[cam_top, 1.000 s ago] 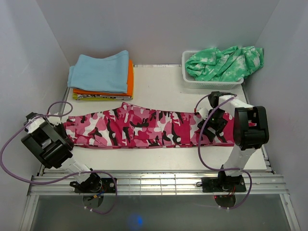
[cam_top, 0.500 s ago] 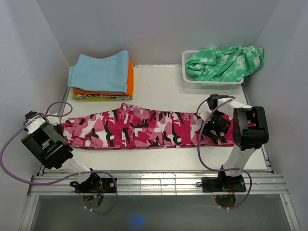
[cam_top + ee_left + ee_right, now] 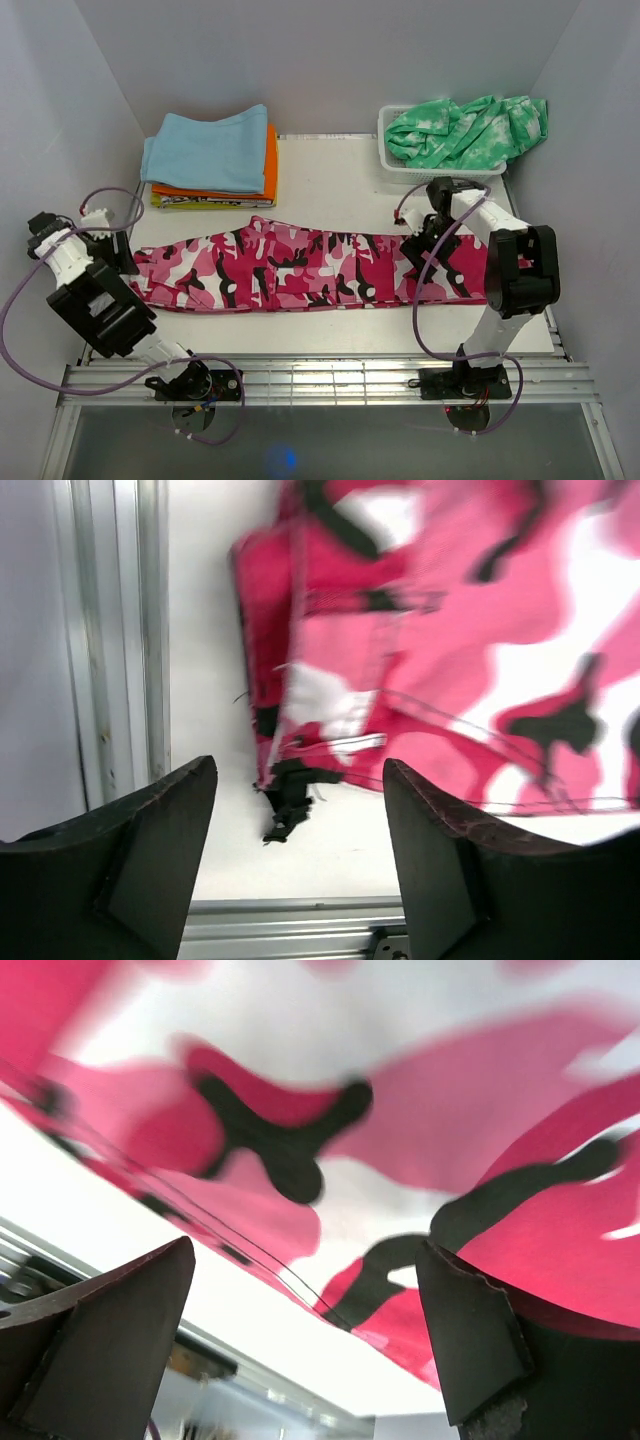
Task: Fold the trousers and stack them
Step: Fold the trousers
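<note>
The pink camouflage trousers [image 3: 310, 265] lie flat and stretched out left to right across the white table [image 3: 340, 180]. My left gripper [image 3: 115, 250] is open just off their left end, with nothing between its fingers. In the left wrist view the hem [image 3: 300, 670] and a black strap end [image 3: 285, 805] lie ahead of the left gripper [image 3: 298, 780]. My right gripper [image 3: 420, 240] hovers open over the right part of the trousers. In the right wrist view, camouflage fabric [image 3: 330, 1110] fills the space beyond the right gripper [image 3: 305, 1250], which holds none of it.
A stack of folded clothes [image 3: 210, 150], light blue over orange and yellow, sits at the back left. A white basket [image 3: 430, 172] at the back right holds a green tie-dye garment [image 3: 465, 130]. Metal rails [image 3: 320, 375] run along the near edge and grey walls close in both sides.
My left gripper closed on the left end of the trousers, then opened, let go and drew back to the left. The right gripper moved toward the back over the trousers.
</note>
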### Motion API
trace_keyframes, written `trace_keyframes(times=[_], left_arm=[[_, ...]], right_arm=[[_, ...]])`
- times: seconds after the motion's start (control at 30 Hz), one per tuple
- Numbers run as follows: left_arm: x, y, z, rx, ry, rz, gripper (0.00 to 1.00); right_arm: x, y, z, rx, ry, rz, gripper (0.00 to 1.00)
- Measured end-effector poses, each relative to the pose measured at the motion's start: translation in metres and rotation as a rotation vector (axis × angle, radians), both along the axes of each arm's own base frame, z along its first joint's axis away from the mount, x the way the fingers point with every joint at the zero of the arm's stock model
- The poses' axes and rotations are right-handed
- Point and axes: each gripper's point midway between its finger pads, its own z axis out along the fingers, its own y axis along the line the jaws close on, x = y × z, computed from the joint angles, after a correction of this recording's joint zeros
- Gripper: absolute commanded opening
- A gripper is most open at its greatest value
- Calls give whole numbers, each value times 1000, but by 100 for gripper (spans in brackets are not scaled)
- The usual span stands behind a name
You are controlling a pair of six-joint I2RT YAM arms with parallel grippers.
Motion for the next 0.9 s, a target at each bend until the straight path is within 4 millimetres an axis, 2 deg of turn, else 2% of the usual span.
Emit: trace_keyframes(times=[0.07, 0.17, 0.23, 0.27, 0.33, 0.43, 0.5, 0.53, 0.6, 0.67, 0.73, 0.8, 0.9], left_arm=[[15, -9, 29, 15, -96, -56, 79], [46, -47, 78, 57, -245, -200, 79], [70, -93, 104, 41, -335, -337, 78], [80, -114, 110, 18, -368, -394, 78], [98, -157, 113, -43, -401, -487, 77], [127, -209, 101, -118, -386, -581, 73], [148, -233, 87, -152, -368, -616, 70], [161, -249, 73, -169, -343, -635, 68], [178, -267, 51, -191, -306, -655, 64], [193, -281, 26, -209, -266, -660, 61], [203, -285, 6, -223, -231, -653, 61], [205, -284, -7, -230, -207, -643, 61], [200, -278, -6, -226, -216, -637, 60]], right_arm=[[12, 18, 19, 82, -44, 11, 97], [34, 45, 57, 206, -152, 34, 94], [42, 59, 79, 270, -212, 55, 91], [44, 65, 86, 297, -232, 68, 89], [42, 72, 90, 322, -235, 86, 86], [26, 79, 72, 324, -182, 112, 81], [5, 77, 50, 306, -116, 121, 80], [-6, 74, 40, 290, -80, 120, 79], [-23, 66, 25, 259, -26, 115, 79], [-32, 59, 20, 231, -7, 116, 80], [-29, 58, 24, 225, -33, 121, 80], [-20, 61, 37, 243, -81, 125, 79], [19, 84, 75, 327, -221, 134, 78]])
